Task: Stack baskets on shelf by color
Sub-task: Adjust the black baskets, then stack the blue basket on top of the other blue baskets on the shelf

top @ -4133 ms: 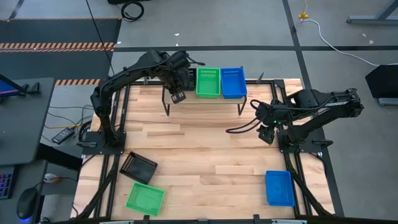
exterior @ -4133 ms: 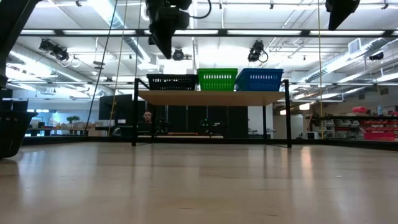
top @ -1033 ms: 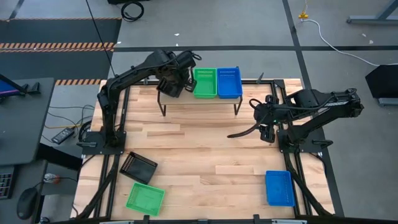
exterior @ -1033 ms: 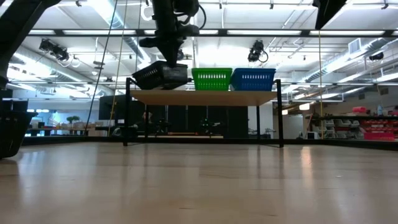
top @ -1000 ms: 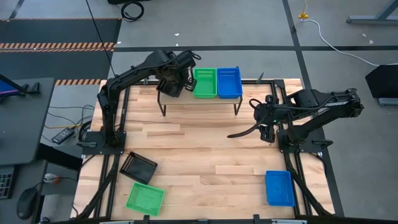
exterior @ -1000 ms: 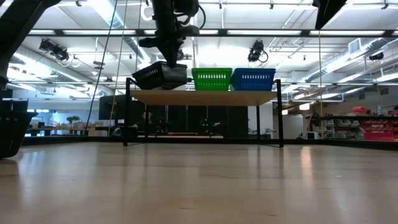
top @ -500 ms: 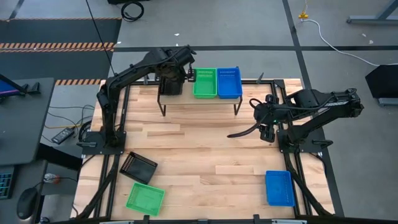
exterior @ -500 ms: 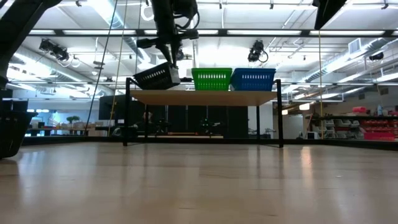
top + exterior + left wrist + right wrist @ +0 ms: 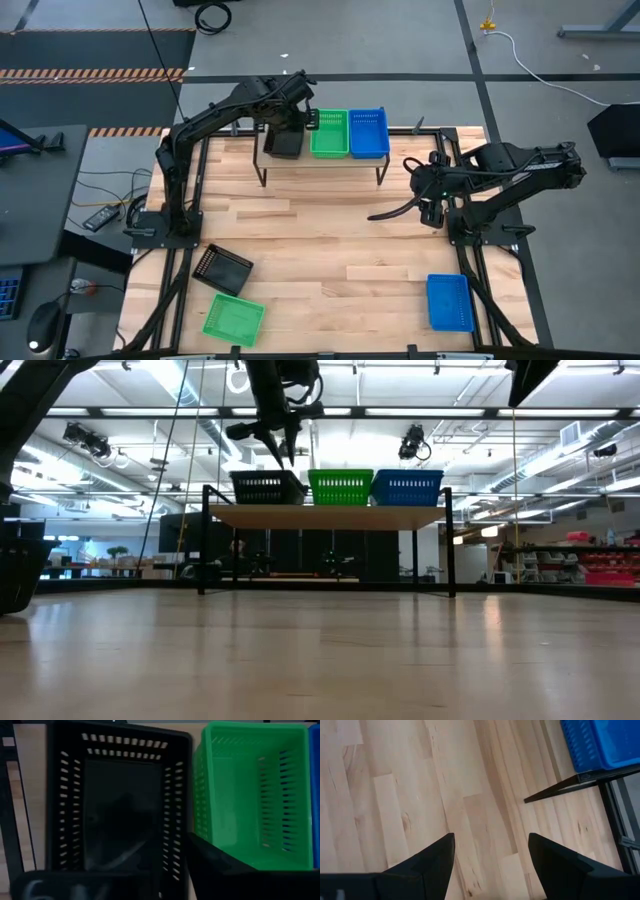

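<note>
A black basket (image 9: pixel 283 143) (image 9: pixel 265 488) sits level on the left end of the shelf (image 9: pixel 325 516), bottom on the wooden top. A green basket (image 9: pixel 329 133) and a blue basket (image 9: pixel 368 132) stand beside it in a row. My left gripper (image 9: pixel 297 118) (image 9: pixel 287 452) points down over the black basket's far right corner, open; the low view shows a small gap between it and the rim. In the left wrist view one finger (image 9: pixel 235 870) shows beside the black basket (image 9: pixel 120 810). My right gripper (image 9: pixel 430 205) (image 9: pixel 491 836) hovers open over the table's right side.
On the table near the left front lie another black basket (image 9: pixel 223 268) and a green basket (image 9: pixel 233 318). A blue basket (image 9: pixel 449 301) lies near the right front corner. Bare tabletop (image 9: pixel 330 240) spreads between the shelf and these. The shelf's thin black legs (image 9: pixel 203 540) stand on the tabletop.
A second ago the black basket hung tilted from my left gripper over the shelf's left end. The gripper moved toward the far edge and a little right; the basket came down, levelled out and now rests flat on the shelf, with the fingers clear above it.
</note>
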Tool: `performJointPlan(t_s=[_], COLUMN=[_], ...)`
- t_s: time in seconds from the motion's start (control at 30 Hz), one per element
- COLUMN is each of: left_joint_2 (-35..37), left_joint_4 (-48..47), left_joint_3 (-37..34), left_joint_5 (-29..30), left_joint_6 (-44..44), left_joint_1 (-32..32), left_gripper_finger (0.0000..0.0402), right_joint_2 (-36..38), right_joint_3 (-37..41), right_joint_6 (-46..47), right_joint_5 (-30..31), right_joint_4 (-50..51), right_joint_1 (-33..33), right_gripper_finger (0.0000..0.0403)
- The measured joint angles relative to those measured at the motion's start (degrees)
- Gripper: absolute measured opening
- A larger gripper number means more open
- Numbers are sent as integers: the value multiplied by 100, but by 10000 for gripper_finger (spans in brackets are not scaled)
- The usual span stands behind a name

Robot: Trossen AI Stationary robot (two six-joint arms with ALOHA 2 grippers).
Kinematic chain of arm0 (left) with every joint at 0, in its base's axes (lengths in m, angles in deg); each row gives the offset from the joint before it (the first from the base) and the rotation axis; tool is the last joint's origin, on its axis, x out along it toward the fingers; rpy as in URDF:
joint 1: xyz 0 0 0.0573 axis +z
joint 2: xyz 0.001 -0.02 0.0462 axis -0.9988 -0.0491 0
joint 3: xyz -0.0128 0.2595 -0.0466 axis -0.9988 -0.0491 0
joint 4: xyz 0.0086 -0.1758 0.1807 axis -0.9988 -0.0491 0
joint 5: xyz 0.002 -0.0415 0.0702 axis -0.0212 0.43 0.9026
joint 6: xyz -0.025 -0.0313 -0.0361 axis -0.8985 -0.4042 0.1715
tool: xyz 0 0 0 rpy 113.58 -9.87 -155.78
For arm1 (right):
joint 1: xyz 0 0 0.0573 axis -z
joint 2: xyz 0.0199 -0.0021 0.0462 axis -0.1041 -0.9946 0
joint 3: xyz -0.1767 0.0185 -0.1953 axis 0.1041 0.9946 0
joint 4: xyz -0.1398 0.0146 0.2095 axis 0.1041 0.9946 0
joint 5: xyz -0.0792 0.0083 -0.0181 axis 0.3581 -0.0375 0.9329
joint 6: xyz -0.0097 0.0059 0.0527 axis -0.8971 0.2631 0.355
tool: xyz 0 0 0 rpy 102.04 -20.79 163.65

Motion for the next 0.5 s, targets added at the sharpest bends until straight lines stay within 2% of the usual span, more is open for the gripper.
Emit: performJointPlan(t_s=[0.23, 0.5], left_joint_2=[-2, 8], left_joint_4=[153, 90], left_joint_3=[-2, -2], left_joint_5=[59, 42], left_joint_6=[282, 801], left_joint_1=[12, 11], left_gripper_finger=[117, 117], right_joint_2=[77, 175], right_joint_3=[0, 0], right_joint_6=[51, 172], right_joint_5=[0, -7], right_joint_4=[36, 141], right_joint_1=[0, 0], right_gripper_finger=[259, 259])
